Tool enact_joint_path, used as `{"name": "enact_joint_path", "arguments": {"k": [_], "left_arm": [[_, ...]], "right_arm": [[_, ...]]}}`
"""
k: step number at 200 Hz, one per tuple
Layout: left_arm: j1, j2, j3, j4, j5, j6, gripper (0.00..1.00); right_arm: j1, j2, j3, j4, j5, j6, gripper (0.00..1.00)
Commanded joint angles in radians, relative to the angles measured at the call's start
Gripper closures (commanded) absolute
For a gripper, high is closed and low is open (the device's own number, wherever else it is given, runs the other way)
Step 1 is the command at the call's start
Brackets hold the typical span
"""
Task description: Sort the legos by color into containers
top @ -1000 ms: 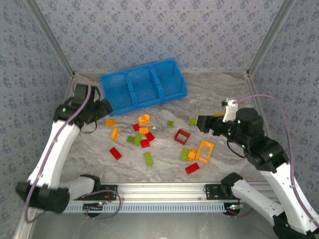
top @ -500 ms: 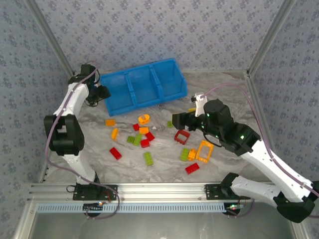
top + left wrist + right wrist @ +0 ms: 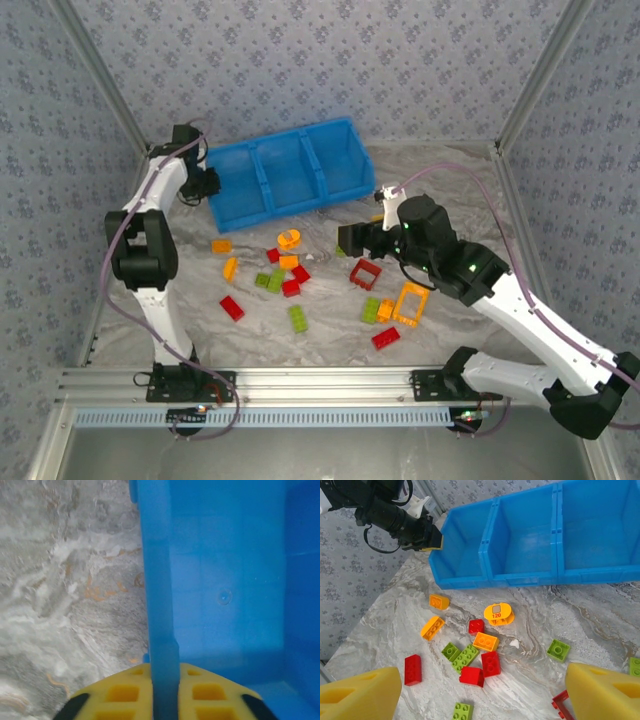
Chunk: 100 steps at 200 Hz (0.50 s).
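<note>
Tray (image 3: pixel 280 138) lies across the far table (image 3: pixel 450 190), long axis about 8 to 2 o'clock. Your left gripper (image 3: pixel 210 186) pinches its 8 o'clock end wall; right gripper (image 3: pixel 346 240) hangs spread wide, holding nothing. Loose legos (image 3: pixel 285 265) lie at 6 o'clock of the tray, mostly 8 o'clock of the right gripper, the nearer arm by my judgement.

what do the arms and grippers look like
Left arm and right arm: white links, black joints, a purplish cable looping along each. Left gripper and right gripper have black bodies. The fingers are yellow wedge-shaped pads, with square recesses on the left ones.
</note>
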State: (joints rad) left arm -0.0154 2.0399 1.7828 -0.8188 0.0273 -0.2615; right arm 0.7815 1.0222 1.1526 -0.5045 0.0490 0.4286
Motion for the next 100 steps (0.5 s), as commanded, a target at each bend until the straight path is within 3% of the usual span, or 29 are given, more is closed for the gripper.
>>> {"name": "enact_joint_path", "arguments": {"k": [1,13,100], "left_arm": [[-0.019,0.022,0.056,-0.016,-0.018,0.075,0.96],[-0.033,0.025,0.062,-0.018,-0.024,0.104,1.00],[-0.160,0.093,0.143,0.010,-0.017,0.191,1.00]], "right_arm": [[-0.017,-0.005,0.019,-0.013,0.003,-0.015,0.12],[-0.023,-0.008,0.021,-0.021,0.011,-0.016,0.12],[-0.037,-0.036,0.019,-0.065,0.014,-0.012,0.12]]}}
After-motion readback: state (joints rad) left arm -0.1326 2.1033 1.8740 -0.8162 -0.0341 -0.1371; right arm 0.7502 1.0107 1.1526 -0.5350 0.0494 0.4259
